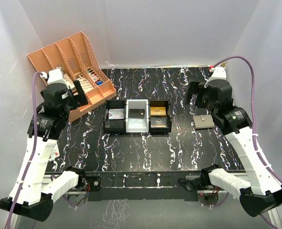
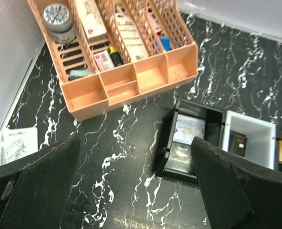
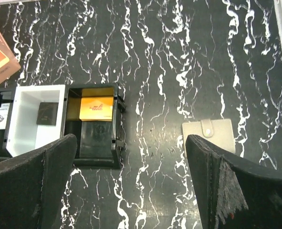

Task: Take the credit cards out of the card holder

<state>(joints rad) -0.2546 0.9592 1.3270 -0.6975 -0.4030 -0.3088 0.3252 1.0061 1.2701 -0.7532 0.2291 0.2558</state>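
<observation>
The card holder (image 1: 203, 121) is lying closed, tab fastened, on the table (image 1: 179, 152) near the right hand (image 3: 131, 186). It and the left hand (image 2: 136, 191) are gaping wide, holding nothing. I am judging the credit cards are all remaining inside.

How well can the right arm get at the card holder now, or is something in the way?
Probably yes. The card holder lies closed and flat on the table, with nothing on it. The right gripper hangs open close by it, and the black tray stands apart.
</observation>
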